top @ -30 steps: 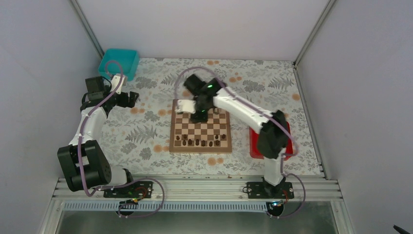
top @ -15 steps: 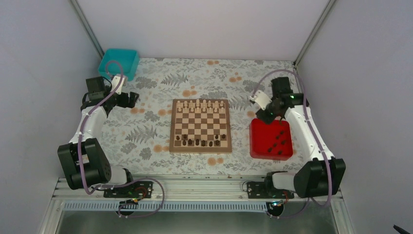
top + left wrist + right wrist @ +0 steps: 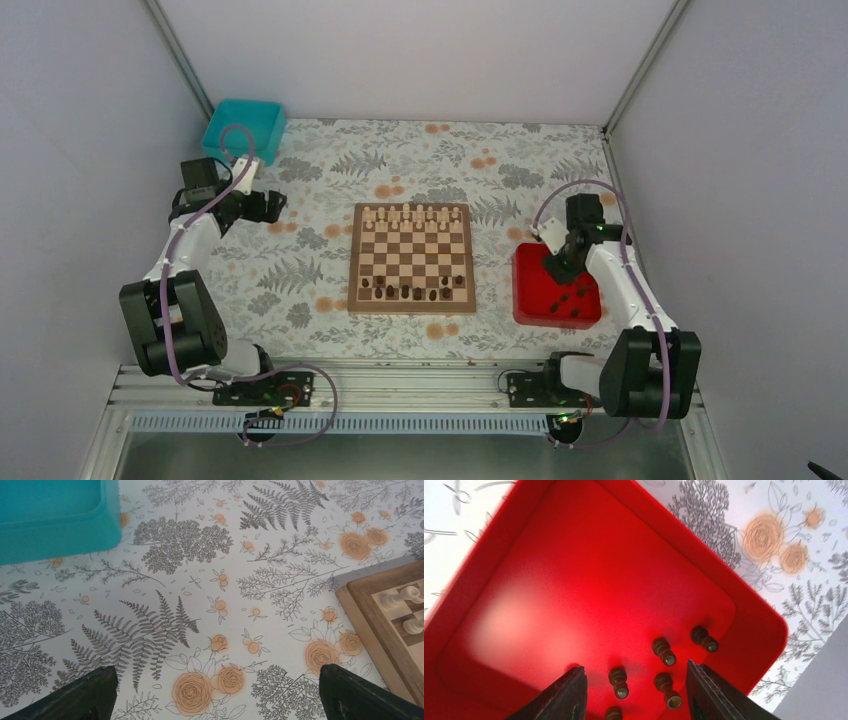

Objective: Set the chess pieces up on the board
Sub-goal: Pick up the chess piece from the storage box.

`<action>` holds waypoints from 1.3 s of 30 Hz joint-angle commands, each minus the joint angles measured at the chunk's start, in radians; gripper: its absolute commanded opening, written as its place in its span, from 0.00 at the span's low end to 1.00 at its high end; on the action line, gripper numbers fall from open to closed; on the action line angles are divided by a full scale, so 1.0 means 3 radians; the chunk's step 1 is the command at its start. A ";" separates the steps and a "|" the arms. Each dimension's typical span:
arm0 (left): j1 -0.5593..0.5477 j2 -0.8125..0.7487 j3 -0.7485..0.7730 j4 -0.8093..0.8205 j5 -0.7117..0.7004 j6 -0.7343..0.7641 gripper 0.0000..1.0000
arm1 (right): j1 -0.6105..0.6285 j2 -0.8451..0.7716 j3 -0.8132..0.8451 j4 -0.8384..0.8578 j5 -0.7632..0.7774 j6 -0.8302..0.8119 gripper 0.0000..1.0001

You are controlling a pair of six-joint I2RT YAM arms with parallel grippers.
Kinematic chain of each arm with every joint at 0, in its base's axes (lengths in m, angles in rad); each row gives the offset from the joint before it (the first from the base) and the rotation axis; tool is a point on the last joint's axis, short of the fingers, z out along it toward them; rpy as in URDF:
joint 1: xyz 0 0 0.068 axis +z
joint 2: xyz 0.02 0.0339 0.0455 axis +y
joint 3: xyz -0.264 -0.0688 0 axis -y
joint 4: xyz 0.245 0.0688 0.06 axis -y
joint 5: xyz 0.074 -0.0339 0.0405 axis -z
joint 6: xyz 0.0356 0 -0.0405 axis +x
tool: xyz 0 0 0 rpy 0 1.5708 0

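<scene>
The wooden chessboard (image 3: 411, 258) lies mid-table, with several dark chess pieces (image 3: 412, 292) along its near rows and pale cream pieces (image 3: 410, 214) along its far row. More dark pieces (image 3: 664, 651) lie in the red tray (image 3: 530, 295) at the right. My right gripper (image 3: 635, 692) is open and empty, hovering low over those pieces, its fingers (image 3: 561, 695) either side of two of them. In the top view the right gripper (image 3: 557, 268) sits over the tray's far edge. My left gripper (image 3: 215, 705) is open and empty over the floral cloth, far left of the board (image 3: 380, 630).
A teal bin (image 3: 244, 130) stands at the far left corner and shows in the left wrist view (image 3: 55, 520). The table has a floral cloth (image 3: 300, 270). White walls enclose three sides.
My right arm has swung from the board's far edge to the right and now sits lower over the red tray. The left arm has barely moved.
</scene>
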 commanded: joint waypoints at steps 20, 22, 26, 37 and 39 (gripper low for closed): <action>0.0021 0.0448 0.0135 -0.0047 -0.0607 0.0078 1.00 | -0.0823 0.0030 -0.0545 0.0892 -0.0273 -0.0541 0.53; 0.0020 0.0469 0.0129 -0.0046 -0.0619 0.0087 1.00 | -0.0840 0.0053 -0.0580 0.0870 -0.0336 -0.0577 0.52; 0.0021 0.0480 0.0114 -0.0029 -0.0650 0.0093 1.00 | -0.0848 0.0096 -0.0622 0.0843 -0.0416 -0.0608 0.47; 0.0018 0.0489 0.0104 -0.0019 -0.0661 0.0093 1.00 | -0.0845 0.0274 -0.0685 0.0952 -0.0357 -0.0590 0.38; 0.0021 0.0486 0.0102 -0.0020 -0.0666 0.0093 1.00 | -0.0849 0.0280 -0.0701 0.0966 -0.0339 -0.0590 0.38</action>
